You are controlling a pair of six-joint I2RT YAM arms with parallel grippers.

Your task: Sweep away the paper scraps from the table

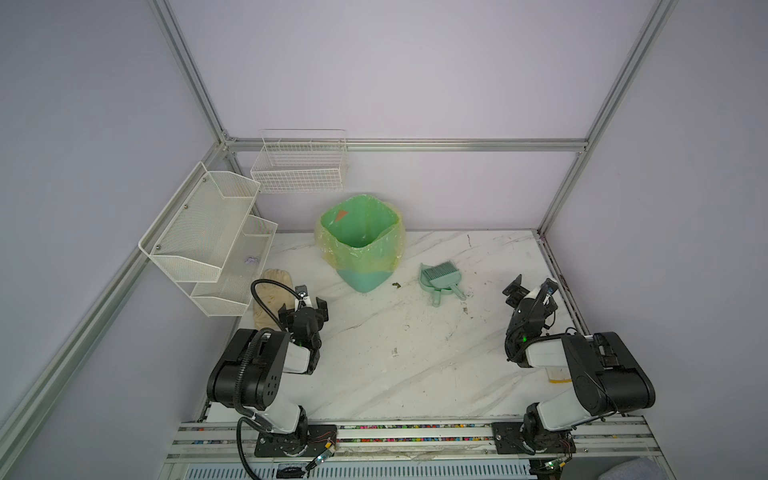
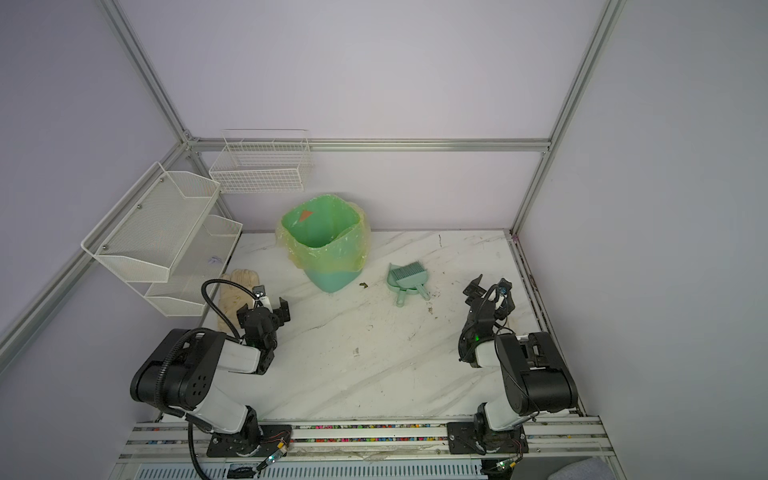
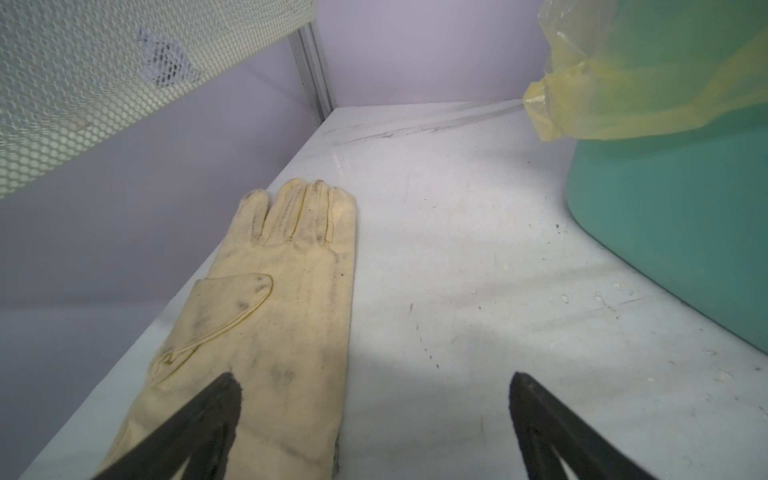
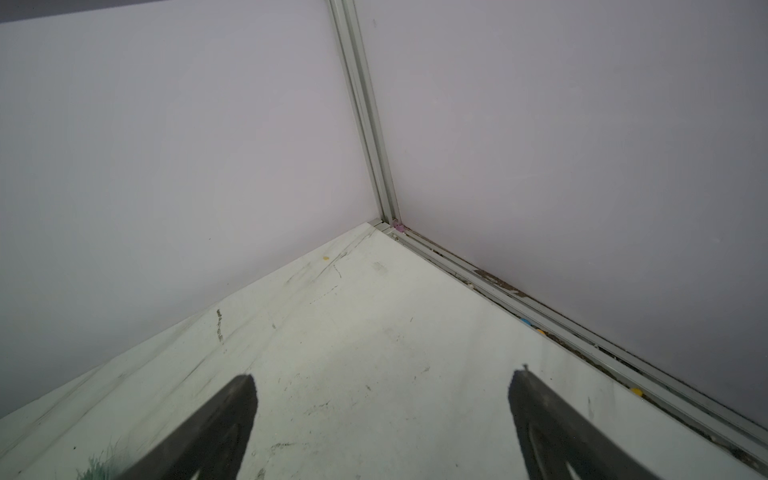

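Note:
The white marble-veined table (image 1: 395,365) (image 2: 353,374) shows no paper scraps in any view; only small dark specks and marks are on it. My left gripper (image 1: 303,308) (image 2: 264,308) hovers open at the left, its jaws wide apart and empty in the left wrist view (image 3: 374,382), one finger over a cream glove (image 3: 270,311). Near the back right corner my right gripper (image 1: 532,291) (image 2: 489,289) is open too, with only bare table (image 4: 374,332) between its fingers (image 4: 382,380).
A teal bin (image 1: 361,245) (image 2: 326,245) lined with a yellow-green bag stands at the back centre. A teal dustpan with its brush (image 1: 438,280) (image 2: 405,280) lies right of it. White mesh shelves (image 1: 208,232) hang at the left wall and a wire basket at the back wall. An aluminium rail (image 1: 415,432) runs along the front.

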